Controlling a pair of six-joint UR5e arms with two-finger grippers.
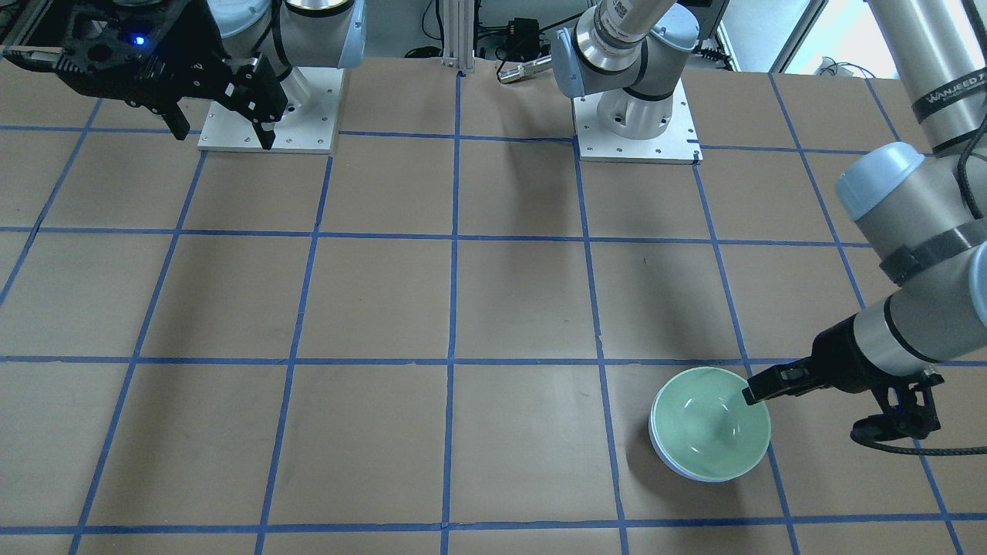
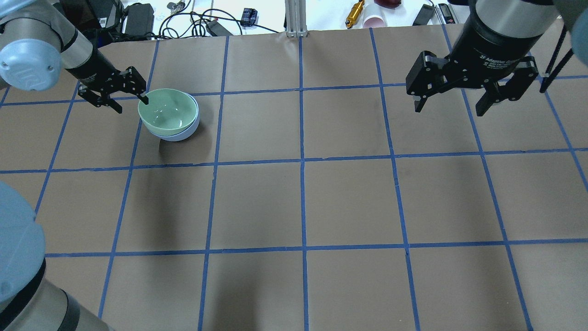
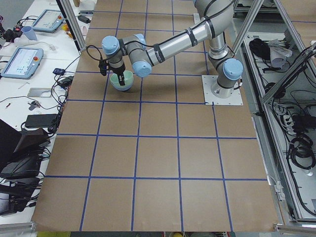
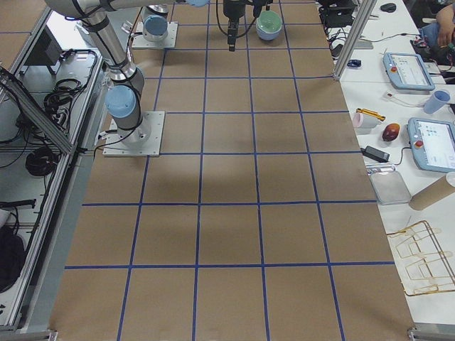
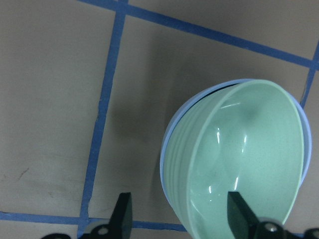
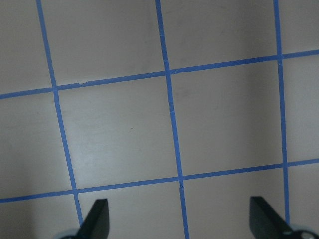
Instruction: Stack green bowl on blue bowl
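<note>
The green bowl (image 2: 167,110) sits nested in the blue bowl (image 2: 183,135) at the table's far left, slightly tilted. In the front view the green bowl (image 1: 709,424) hides all but a sliver of the blue bowl (image 1: 657,453). My left gripper (image 2: 132,102) is open and is above the green bowl's near rim, one finger over the bowl, one outside. The left wrist view shows the green bowl (image 5: 244,159), the blue bowl's rim (image 5: 163,169) and the left gripper's fingers. My right gripper (image 2: 452,105) is open and empty, high over the far right; it also shows in the front view (image 1: 224,131).
The two arm bases (image 1: 636,116) (image 1: 270,108) stand on plates at the robot's side. Cables, a yellow tool (image 2: 354,13) and a pink cup (image 2: 375,20) lie beyond the table's far edge. The right wrist view shows only brown paper with blue tape lines (image 6: 172,114).
</note>
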